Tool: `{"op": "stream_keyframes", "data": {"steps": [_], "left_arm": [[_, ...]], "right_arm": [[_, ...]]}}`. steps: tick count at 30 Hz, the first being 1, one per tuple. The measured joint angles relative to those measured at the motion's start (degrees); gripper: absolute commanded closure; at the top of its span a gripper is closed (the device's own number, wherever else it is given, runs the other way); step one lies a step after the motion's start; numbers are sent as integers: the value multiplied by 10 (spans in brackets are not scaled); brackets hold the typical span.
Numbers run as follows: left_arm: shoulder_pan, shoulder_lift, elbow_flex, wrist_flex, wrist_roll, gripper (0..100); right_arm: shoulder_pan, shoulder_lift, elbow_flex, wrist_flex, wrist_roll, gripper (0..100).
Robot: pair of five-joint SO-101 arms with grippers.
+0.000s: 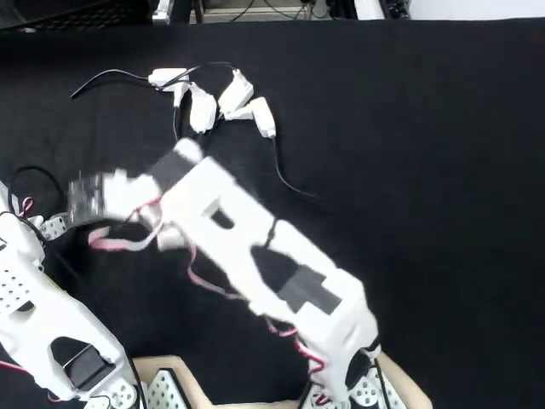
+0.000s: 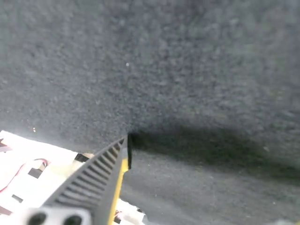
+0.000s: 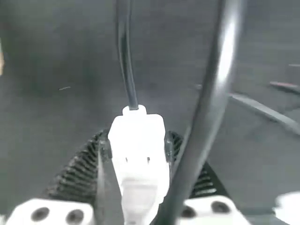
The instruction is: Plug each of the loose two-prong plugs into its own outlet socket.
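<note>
Right jaws, ribbed black pads (image 3: 77, 173), pinched tight a smooth white boxy plug (image 3: 138, 154); its round black cord (image 3: 125, 56) ran ahead over the felt-like desk (image 3: 47, 70).

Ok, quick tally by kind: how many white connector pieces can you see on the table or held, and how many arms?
White connector pieces in far cluster: 4, as far as the high view tells
White plug held in right gripper: 1
Arms: 2
Total: 7
</note>
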Motion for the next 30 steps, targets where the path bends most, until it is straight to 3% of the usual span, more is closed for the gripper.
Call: {"op": "stream_keyframes", "data": {"steps": [5, 15, 23, 30], "left_arm": [[0, 0, 0, 0, 0, 399], [0, 0, 0, 0, 0, 399], [0, 0, 0, 0, 0, 399], [0, 0, 0, 0, 0, 399]], "right_arm": [[53, 24, -145, -32, 0, 984], [105, 194, -295, -139, -4, 984], [155, 367, -454, -253, -115, 976], [172, 460, -493, -252, -125, 797]]}}
